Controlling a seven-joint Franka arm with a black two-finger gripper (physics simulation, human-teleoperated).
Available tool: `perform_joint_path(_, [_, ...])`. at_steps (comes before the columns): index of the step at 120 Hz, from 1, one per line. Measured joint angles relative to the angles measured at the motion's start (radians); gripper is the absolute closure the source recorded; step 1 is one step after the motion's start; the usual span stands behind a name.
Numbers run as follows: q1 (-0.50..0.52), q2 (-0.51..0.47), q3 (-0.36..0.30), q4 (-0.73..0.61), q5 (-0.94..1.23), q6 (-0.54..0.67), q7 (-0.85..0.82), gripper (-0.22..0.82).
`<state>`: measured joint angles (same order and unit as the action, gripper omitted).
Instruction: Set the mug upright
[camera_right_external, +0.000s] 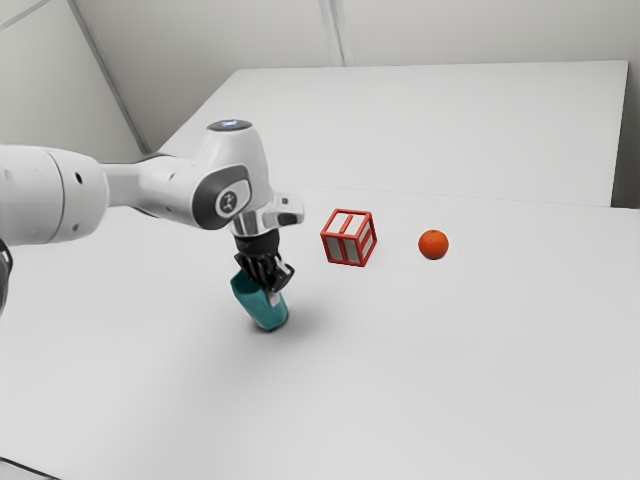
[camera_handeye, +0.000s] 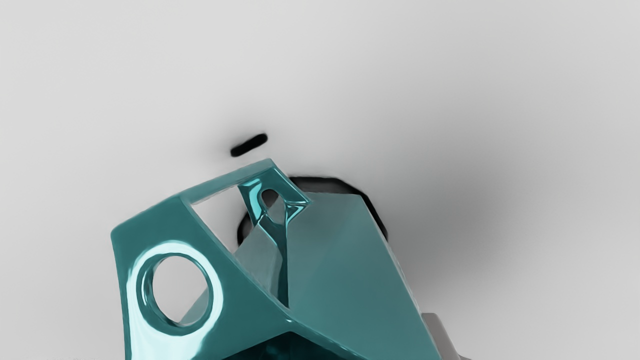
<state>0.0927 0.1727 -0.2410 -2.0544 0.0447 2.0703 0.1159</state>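
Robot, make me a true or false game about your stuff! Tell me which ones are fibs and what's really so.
1. The mug is blue-green. True.
2. The mug stands straight up. False: it is tilted.
3. The box is red and white. True.
4. The orange touches the box. False: there is a gap between them.
5. The gripper is at the orange. False: it is at the mug.
6. The orange is round. True.

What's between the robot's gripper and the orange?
In the exterior view, the red-edged box is between the gripper and the orange, a little above the straight line.
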Motion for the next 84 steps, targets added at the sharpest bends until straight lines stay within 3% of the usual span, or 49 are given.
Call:
perform_joint_path(16, [0.0, 0.003, 0.0, 0.0, 0.004, -0.002, -0.023, 0.78])
perform_joint_path(47, [-0.002, -0.011, 0.0, -0.001, 0.003, -0.003, -0.053, 0.52])
perform_joint_path(84, [-0.003, -0.096, -0.004, -0.001, 0.003, -0.023, -0.075, 0.32])
